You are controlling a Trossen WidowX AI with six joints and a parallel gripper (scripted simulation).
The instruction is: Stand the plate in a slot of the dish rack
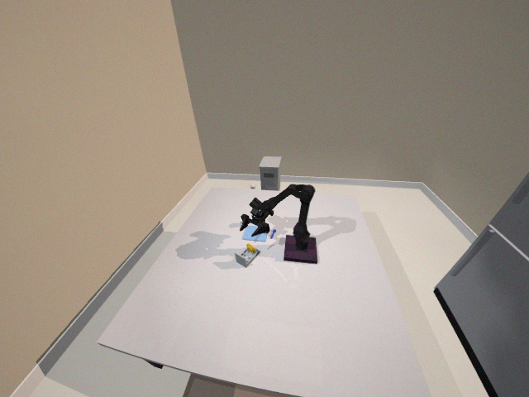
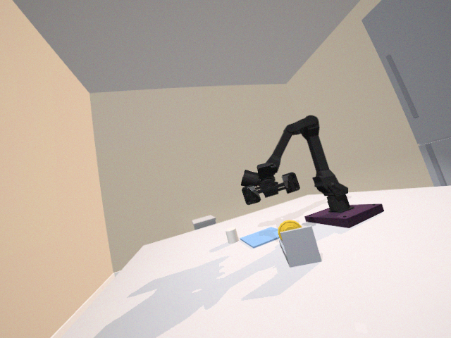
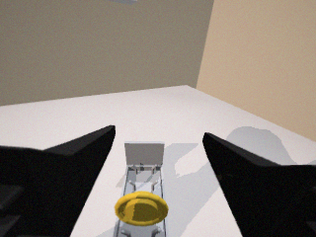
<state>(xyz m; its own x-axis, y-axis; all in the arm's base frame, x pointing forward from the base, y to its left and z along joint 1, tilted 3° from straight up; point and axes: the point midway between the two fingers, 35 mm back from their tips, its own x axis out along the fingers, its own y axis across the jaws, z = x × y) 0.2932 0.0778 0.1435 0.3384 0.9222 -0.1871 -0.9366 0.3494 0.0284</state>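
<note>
The yellow plate (image 1: 250,248) (image 2: 288,227) (image 3: 141,208) stands upright in the grey dish rack (image 1: 244,258) (image 2: 299,246) (image 3: 144,154), between its rails. My gripper (image 1: 252,226) (image 2: 270,188) (image 3: 160,133) is open and empty. It hangs above and behind the rack, well clear of the plate. In the wrist view the two black fingers frame the rack and the plate below them.
A light blue mat (image 1: 255,236) (image 2: 260,236) lies on the table behind the rack. A small white cup (image 2: 231,234) stands left of the mat. A blue object (image 1: 273,233) lies by the mat. The arm's purple base (image 1: 301,250) (image 2: 344,214) is to the right. A grey box (image 1: 270,172) stands by the far wall.
</note>
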